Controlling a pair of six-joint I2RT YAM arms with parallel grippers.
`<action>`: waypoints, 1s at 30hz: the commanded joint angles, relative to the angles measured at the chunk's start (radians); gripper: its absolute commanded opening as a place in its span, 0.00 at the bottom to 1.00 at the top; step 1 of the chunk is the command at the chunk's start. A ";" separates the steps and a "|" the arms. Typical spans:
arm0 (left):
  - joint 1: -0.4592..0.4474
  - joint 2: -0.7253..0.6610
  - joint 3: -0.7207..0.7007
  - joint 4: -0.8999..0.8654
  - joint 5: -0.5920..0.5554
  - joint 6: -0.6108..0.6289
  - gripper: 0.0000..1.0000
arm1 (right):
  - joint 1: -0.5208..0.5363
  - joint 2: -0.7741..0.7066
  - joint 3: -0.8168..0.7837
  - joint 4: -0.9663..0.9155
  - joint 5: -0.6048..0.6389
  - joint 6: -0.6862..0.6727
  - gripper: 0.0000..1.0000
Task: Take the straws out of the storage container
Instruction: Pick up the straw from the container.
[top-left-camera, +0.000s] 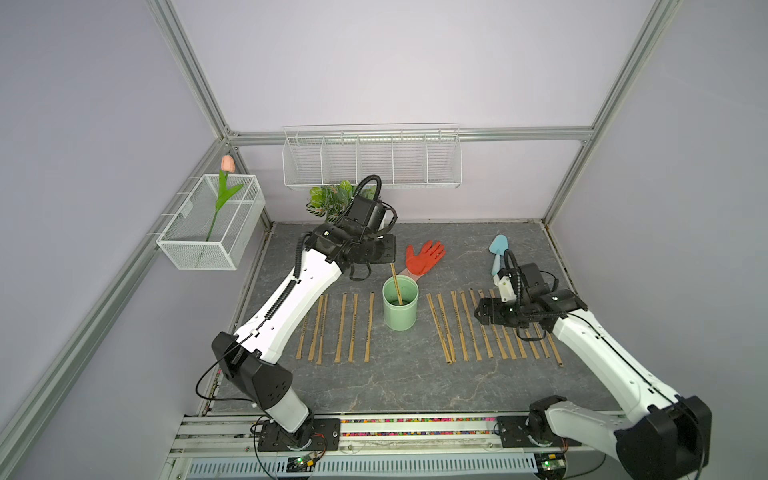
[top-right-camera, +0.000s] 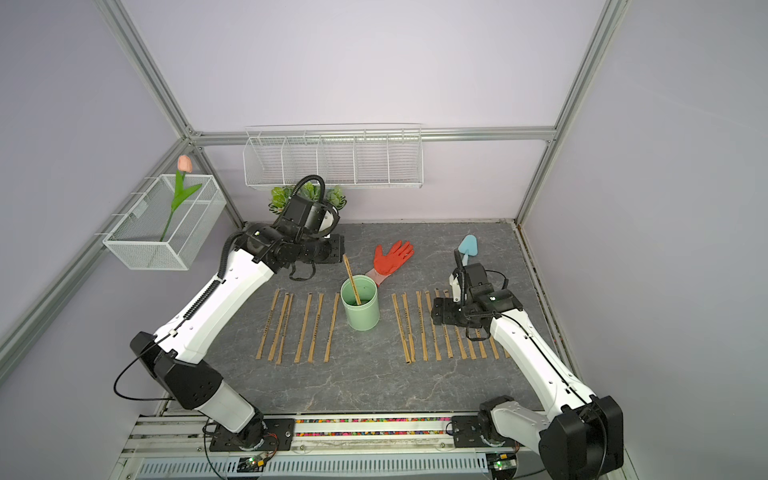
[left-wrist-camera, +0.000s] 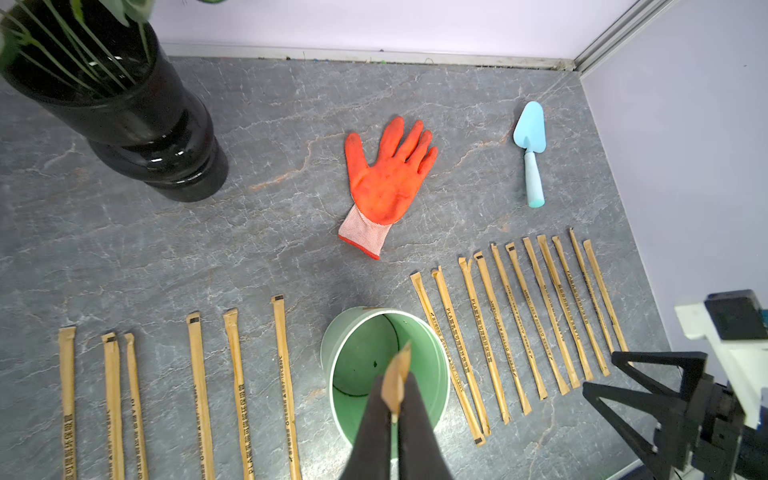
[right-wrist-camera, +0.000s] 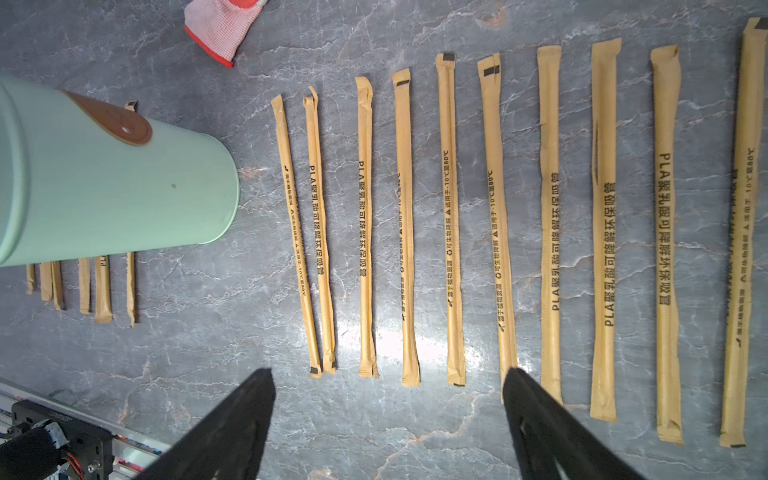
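You are looking at a grey marbled surface (top-left-camera: 415, 386) carrying the straws (top-left-camera: 341, 328), which are lying flat in two rows: six left of the upright storage container (top-left-camera: 400, 318) and more to its right. Behind the container an orange glove (top-left-camera: 424, 258) is lying flat. A blue trowel (top-left-camera: 497, 246) is resting farther right, and a black vase (left-wrist-camera: 158, 137) is standing at the back left.

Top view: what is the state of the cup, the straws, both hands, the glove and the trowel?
cup: upright, holds one straw.
straw in cup: leaning, top pinched by left hand.
other straws: lying flat in rows, either side of cup.
left hand: shut on straw in cup.
right hand: open, empty.
glove: flat.
trowel: flat.
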 joint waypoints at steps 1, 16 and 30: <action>0.000 -0.054 0.047 -0.048 -0.056 0.033 0.06 | -0.007 -0.023 0.032 -0.032 -0.011 -0.003 0.89; 0.147 -0.093 0.236 -0.301 -0.177 0.117 0.06 | -0.007 -0.008 0.048 -0.031 -0.019 -0.011 0.89; 0.356 0.232 0.267 -0.563 -0.392 0.131 0.06 | -0.006 0.030 0.036 -0.005 -0.037 -0.024 0.89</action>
